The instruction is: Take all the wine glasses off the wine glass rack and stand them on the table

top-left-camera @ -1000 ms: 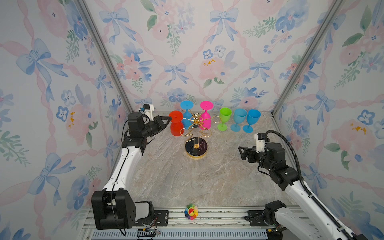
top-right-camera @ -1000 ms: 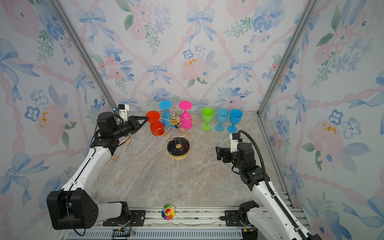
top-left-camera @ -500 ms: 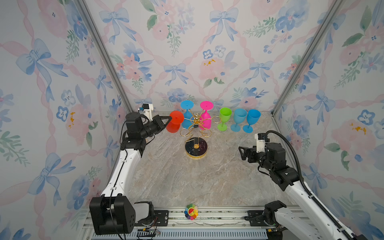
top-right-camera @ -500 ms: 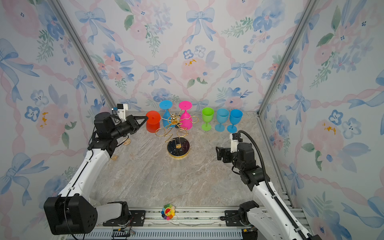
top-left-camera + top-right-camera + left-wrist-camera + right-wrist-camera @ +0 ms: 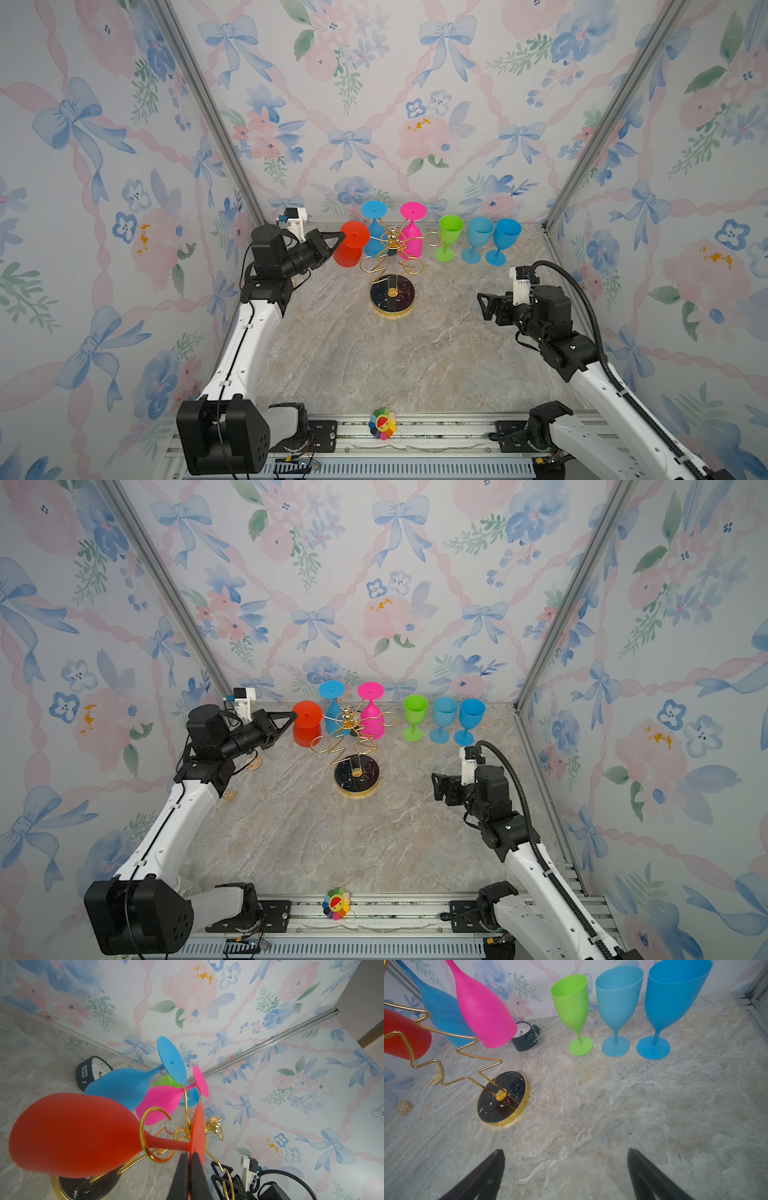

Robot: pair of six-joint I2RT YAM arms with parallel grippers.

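The left end effector (image 5: 190,1155) pinches the red glass (image 5: 72,1134) foot, stem inside a rack (image 5: 392,297) loop; right end effector (image 5: 564,1152) wide.

**Left wrist view.** The fingers of the left hand (image 5: 190,1154) are cropped by the frame edge and cover the near rim of the red wine glass (image 5: 72,1136) foot. The bowl of that glass masks most of the wine glass rack (image 5: 83,1188) base, which the edge also crops. The hanging blue glass (image 5: 120,1086) hides part of the clock (image 5: 91,1068). The green glass (image 5: 164,1082) shows only as a sliver.

**Right wrist view.** The right hand (image 5: 565,1150) fingers, the red wine glass and the wine glass rack's looped arms are cut by frame edges.

**Top views.** In both, the clock is mostly hidden behind the rack's gold top, between the blue and pink glasses (image 5: 372,725). In a top view, the pale disc (image 5: 253,763) and small block (image 5: 227,796) are too small to identify.
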